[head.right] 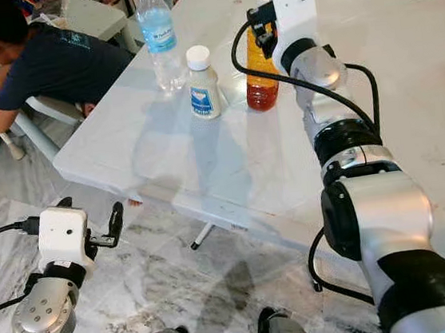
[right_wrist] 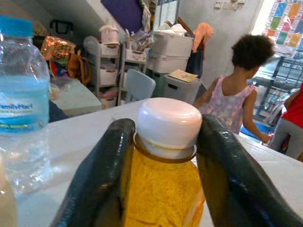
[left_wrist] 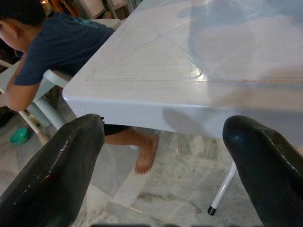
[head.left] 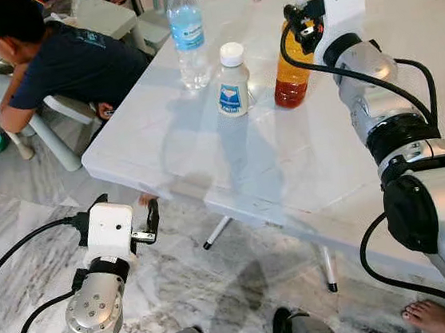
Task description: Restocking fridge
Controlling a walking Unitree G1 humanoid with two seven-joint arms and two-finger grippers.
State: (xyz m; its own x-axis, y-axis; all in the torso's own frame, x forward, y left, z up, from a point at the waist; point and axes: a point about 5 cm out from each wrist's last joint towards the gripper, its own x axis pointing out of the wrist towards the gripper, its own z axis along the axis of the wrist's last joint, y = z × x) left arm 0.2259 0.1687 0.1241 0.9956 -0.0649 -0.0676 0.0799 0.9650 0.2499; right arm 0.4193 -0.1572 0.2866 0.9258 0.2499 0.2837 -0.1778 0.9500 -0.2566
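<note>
My right gripper (right_wrist: 163, 156) is at the orange juice bottle (head.left: 291, 66), which stands on the white table (head.left: 303, 165). The two black fingers (right_wrist: 102, 179) sit one on each side of the bottle's shoulder, just under the white cap (right_wrist: 168, 124). They touch the plastic or are very near it, but I cannot tell if they are pressing already, so I would not call it a firm grip.

I think this bottle is full, so it will be rather heavy for such thin fingers. The plastic wall is smooth and probably slippery, and it can bend in if I squeeze the wide body. The neck ring under the cap is stiffer, so between the fingers here is a good place to hold; the ring can also stop the bottle from sliding down.

Just beside the fingers stands a water bottle (right_wrist: 21, 104) with a blue label; I can read "FamilyMart" on it. Near this one stands a small white bottle (head.left: 232, 80) with a blue and white label, but its writing is too small to read.

My left gripper (left_wrist: 163, 175) hangs low before the table edge, fingers spread wide and holding nothing. A person (head.left: 58, 61) sits bent over at the next small table.
</note>
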